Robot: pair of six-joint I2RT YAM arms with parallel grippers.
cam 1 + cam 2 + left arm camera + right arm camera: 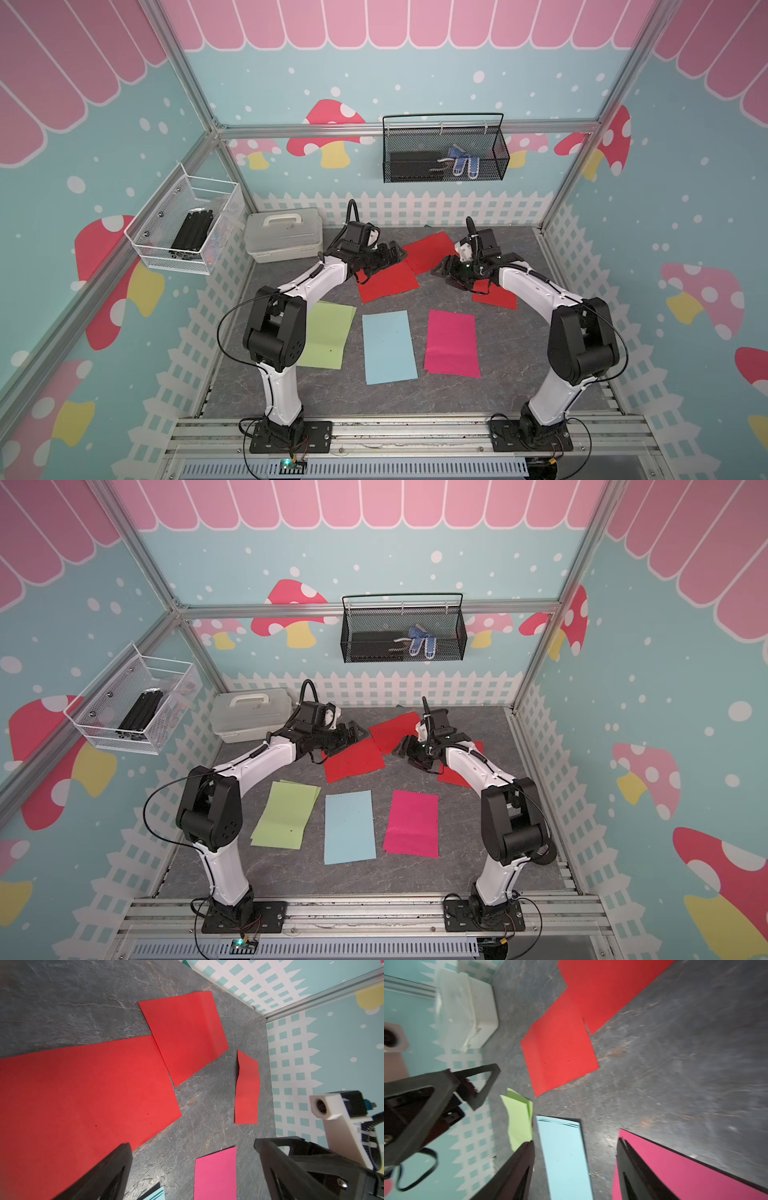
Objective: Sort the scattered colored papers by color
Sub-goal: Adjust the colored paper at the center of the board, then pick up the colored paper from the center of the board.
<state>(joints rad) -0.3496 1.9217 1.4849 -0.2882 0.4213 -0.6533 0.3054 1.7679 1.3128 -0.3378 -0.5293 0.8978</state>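
With the left gripper and right gripper both spread apart and holding nothing, three thin flat red paper sheets lie scattered beside the white lidded plastic box, two overlapping at an edge, so a shallow pinch may drag both or crease one.

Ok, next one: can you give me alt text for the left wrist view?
Three red sheets lie on the grey table: the nearest red paper, a second red paper meeting its edge, and a third red paper, curled and apart. The left gripper hangs open and empty, a magenta paper showing between its fingers.
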